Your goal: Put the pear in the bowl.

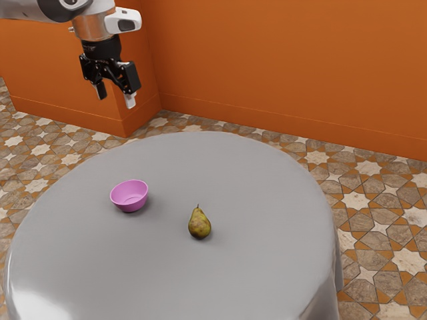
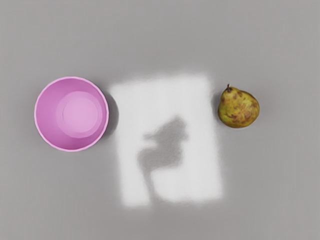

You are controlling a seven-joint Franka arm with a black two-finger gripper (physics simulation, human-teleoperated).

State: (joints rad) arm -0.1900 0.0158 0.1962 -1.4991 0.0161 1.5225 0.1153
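Hanging high above the level of the bowl, on the table's far side in the exterior view, gripper (image 1: 116,99) points down. Fingers stand apart, nothing clamped between them; that suits a hand that has yet to pick. High position probably keeps it clear of both objects and lets the wrist camera look down on them.

Bowl (image 1: 129,196) sits upright on the grey table (image 1: 267,193), mouth up, inner floor visible, so it can take a drop from above. Round rim, no handle: approach angle likely matters little.

Beside the bowl, on the side facing the pear, wrist view has a bright patch (image 2: 127,120) with a dark shadow (image 2: 172,142) in it, probably cast by the arm. Just light, no obstacle.

Past that patch, well apart from the bowl, pear (image 1: 199,224) rests on the table, outside the bowl. Stem end is off to one side seen from above, so it leans or lies; which, cannot tell. Own weight on the fat end likely keeps it steady, though a nudge could roll it. Pick not done; next move: go over the pear, lower, close across the fat part, then carry to the bowl.
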